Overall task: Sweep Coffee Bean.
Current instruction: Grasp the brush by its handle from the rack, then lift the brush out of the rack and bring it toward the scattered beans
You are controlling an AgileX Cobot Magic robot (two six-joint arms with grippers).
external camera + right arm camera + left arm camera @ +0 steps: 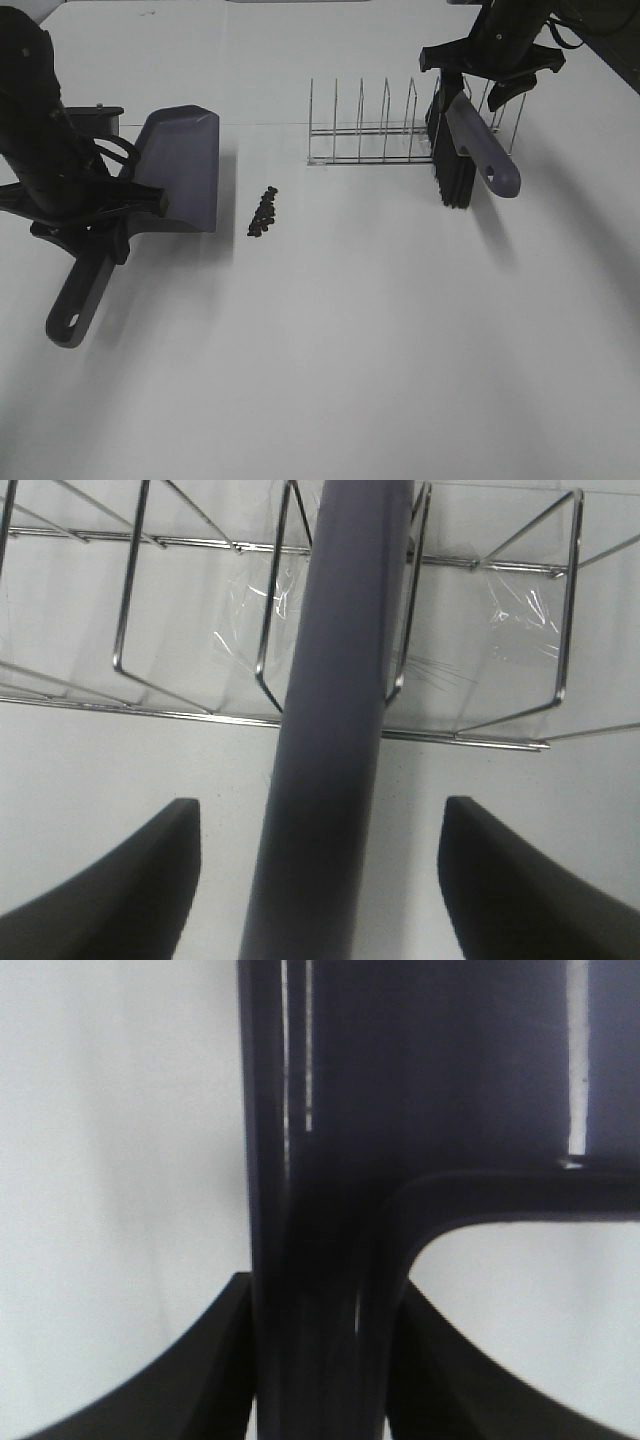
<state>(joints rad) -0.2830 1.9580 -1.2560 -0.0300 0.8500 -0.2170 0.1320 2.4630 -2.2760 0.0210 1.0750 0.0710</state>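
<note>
Coffee bean [263,212]: tiny dark oval cluster beside dustpan [182,165]

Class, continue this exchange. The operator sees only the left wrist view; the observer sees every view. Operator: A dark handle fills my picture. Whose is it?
Observer: The dustpan; the left end effector is shut on its handle.
Operator: Where is what I must sweep?
Observer: The coffee beans lie piled on the table, right of the dustpan in the exterior high view, not touching it.
Operator: And the other arm?
Observer: The right end effector is open astride the brush handle, at the wire rack.
</note>
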